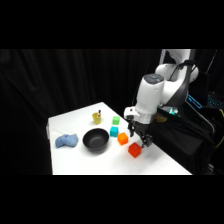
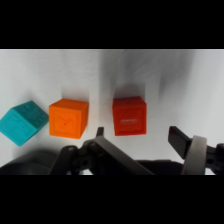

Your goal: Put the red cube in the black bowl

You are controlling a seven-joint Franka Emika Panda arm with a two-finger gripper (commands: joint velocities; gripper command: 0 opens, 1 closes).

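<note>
Gripper (image 2: 136, 137) being held spread, empty, fingers straddling red cube (image 2: 129, 116) for grasping; orange cube (image 2: 68, 118) being left beside; black bowl (image 1: 95, 139) being kept clear, awaiting drop.

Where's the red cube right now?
In the side view the red cube sits on the table's near right part, just below the open claw, beside the orange cube and right of the black bowl.

cup (image 1: 97, 117) behind bowl (image 1: 95, 139) | cloth (image 1: 66, 141) left of bowl
</note>
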